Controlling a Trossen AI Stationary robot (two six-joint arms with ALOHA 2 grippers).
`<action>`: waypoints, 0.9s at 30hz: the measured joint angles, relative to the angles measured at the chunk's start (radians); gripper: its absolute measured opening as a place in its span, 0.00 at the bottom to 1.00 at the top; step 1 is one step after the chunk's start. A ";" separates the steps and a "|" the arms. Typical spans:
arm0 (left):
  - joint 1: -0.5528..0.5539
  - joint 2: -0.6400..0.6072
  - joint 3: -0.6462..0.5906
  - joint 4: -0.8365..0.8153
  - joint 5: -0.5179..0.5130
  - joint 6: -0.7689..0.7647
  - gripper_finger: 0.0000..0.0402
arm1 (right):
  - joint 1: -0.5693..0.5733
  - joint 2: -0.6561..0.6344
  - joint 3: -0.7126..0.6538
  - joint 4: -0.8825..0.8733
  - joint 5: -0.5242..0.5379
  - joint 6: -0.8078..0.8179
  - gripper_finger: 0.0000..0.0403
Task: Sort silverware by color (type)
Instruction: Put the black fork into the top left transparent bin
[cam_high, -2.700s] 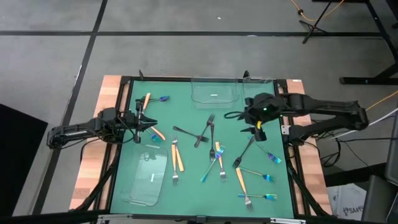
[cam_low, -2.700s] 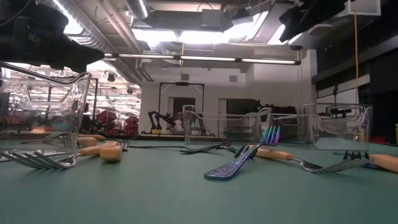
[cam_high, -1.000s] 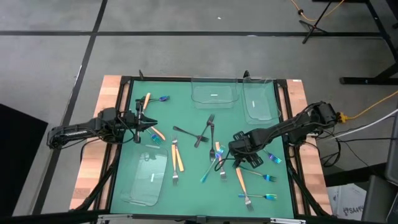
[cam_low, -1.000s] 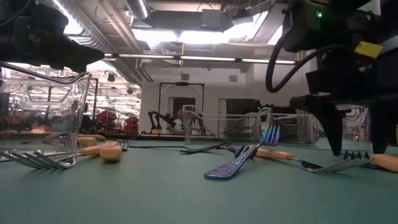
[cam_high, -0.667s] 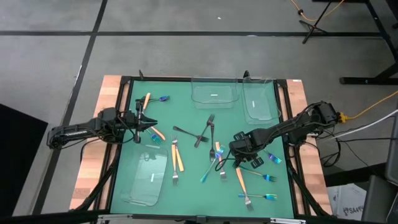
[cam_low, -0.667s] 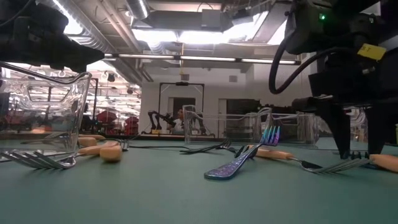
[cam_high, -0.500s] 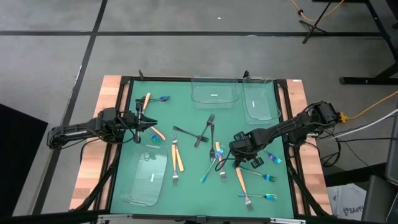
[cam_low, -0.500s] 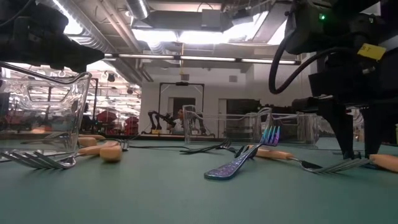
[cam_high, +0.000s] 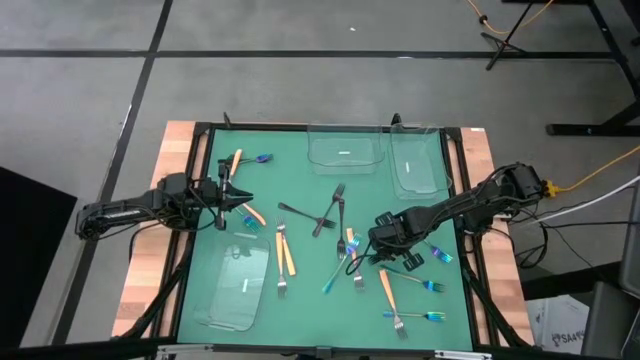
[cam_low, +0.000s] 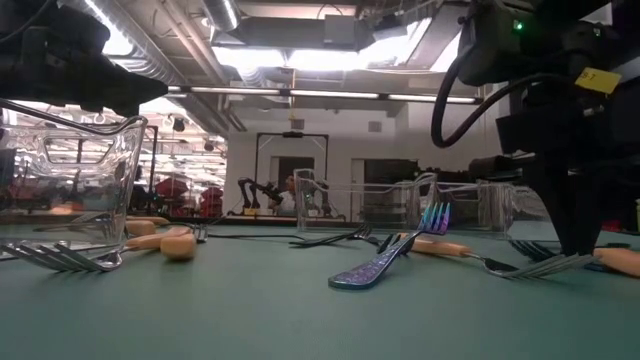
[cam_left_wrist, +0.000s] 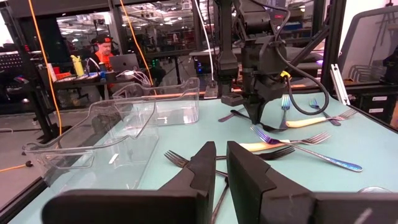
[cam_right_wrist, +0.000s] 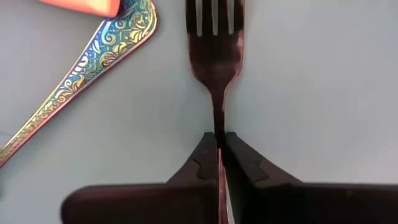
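Right claw (cam_right_wrist: 219, 149) pinches the black fork's (cam_right_wrist: 214, 37) neck, plain only in its wrist view; left claw (cam_left_wrist: 219, 163) stands narrow.

The green table (cam_high: 300, 180) carries scattered silverware (cam_high: 335, 215) and three clear trays (cam_high: 345, 152).

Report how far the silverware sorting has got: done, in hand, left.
Done: nothing visibly sorted; the three clear plastic trays look empty from above.
In hand: the right gripper is shut on the neck of an all-black fork lying on the green mat; it is not yet lifted. The left gripper waits at the mat's left edge.
Left: every orange-handled, iridescent blue and black piece.
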 joint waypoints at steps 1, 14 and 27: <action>0.000 0.000 0.000 0.000 0.000 0.000 0.08 | 0.000 0.000 0.000 0.000 0.000 0.000 0.01; 0.000 0.000 0.000 0.000 0.000 0.000 0.08 | 0.000 0.004 0.021 -0.024 -0.007 0.037 0.00; 0.000 0.000 0.000 0.000 0.000 0.000 0.08 | 0.000 0.004 0.167 -0.091 -0.007 0.039 0.00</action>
